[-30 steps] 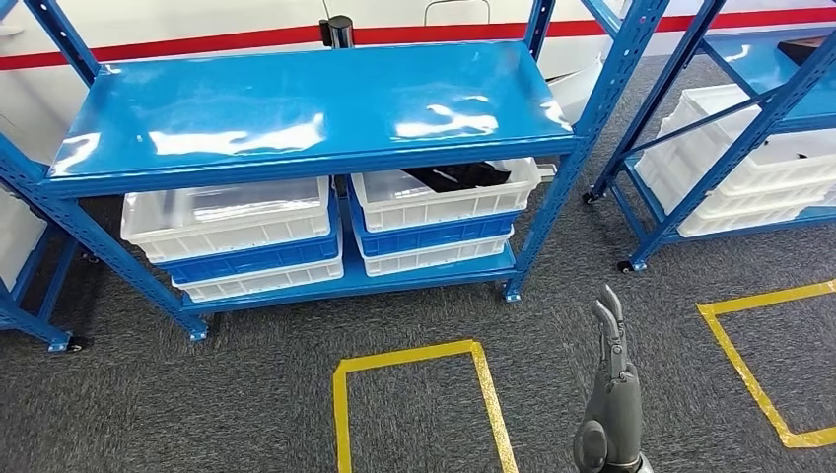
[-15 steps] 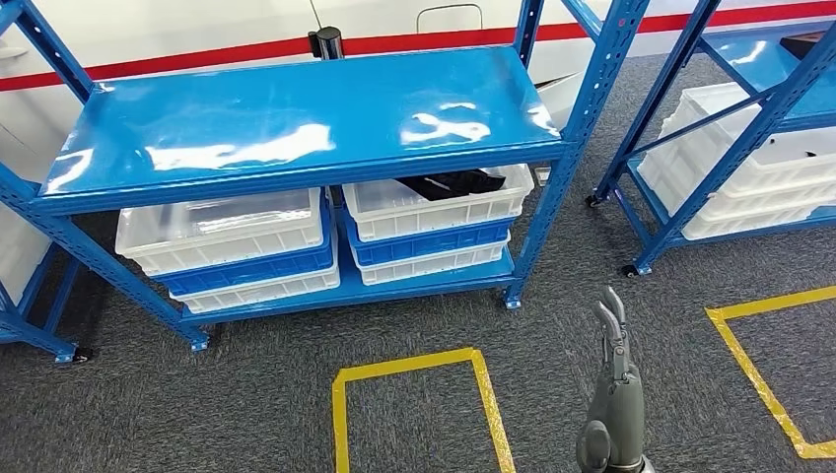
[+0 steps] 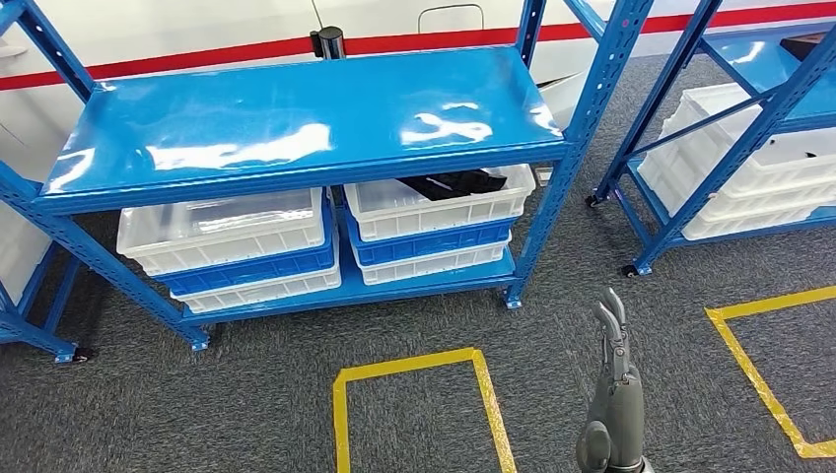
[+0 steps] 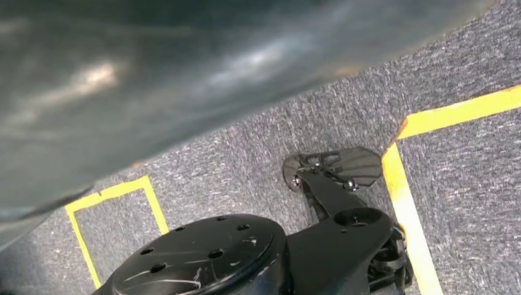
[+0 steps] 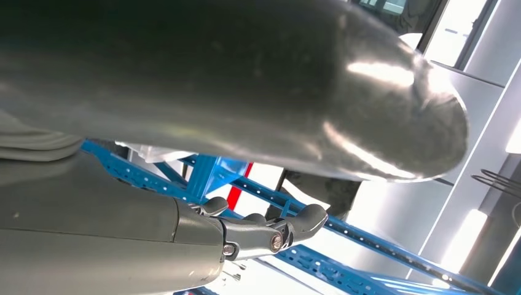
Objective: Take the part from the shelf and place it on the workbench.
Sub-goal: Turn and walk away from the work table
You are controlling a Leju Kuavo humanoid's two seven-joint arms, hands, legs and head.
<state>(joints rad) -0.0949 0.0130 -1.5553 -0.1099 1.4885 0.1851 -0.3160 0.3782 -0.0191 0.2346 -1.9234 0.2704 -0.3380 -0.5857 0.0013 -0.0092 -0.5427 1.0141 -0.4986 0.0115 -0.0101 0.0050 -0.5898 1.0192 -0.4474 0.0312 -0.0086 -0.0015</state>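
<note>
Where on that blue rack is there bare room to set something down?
The top shelf is bare from post to post. The lower shelf is crowded with stacked crates.

Grey carpet [image 3: 246, 414], yellow tape squares [image 3: 414, 363], white wall [image 3: 177, 25]

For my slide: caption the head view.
Right hand raised, empty, facing blue shelf; dark part lies in white bin.
</note>
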